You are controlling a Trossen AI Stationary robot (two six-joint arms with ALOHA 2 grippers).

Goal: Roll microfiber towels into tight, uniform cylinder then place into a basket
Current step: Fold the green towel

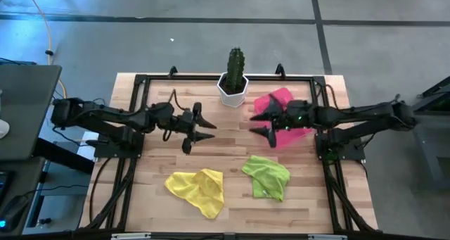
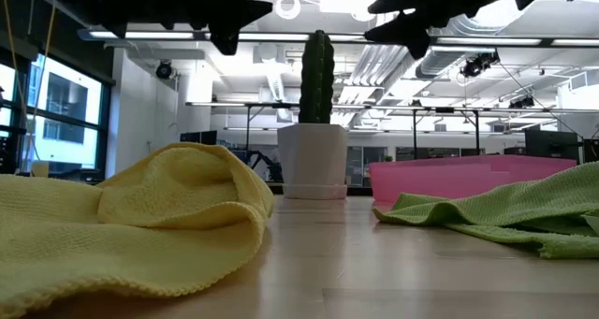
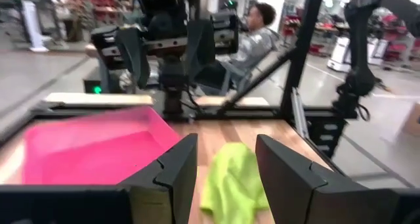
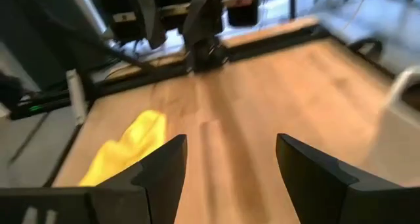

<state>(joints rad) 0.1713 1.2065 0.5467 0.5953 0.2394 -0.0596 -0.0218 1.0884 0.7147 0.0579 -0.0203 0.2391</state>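
Note:
A bright yellow towel lies crumpled on the table near its near edge, left of centre; it also shows in the low view and the right wrist view. A lime green towel lies crumpled to its right, also in the left wrist view. The pink tray sits at the far right, partly under my right arm. My left gripper hovers open above the table's middle left. My right gripper hovers open over the tray's left edge. Both are empty.
A white hexagonal pot with a cactus stands at the far edge, centre, next to the tray. A black frame runs around the table. Bare wood lies between the grippers and the towels. A seated person shows beyond the table.

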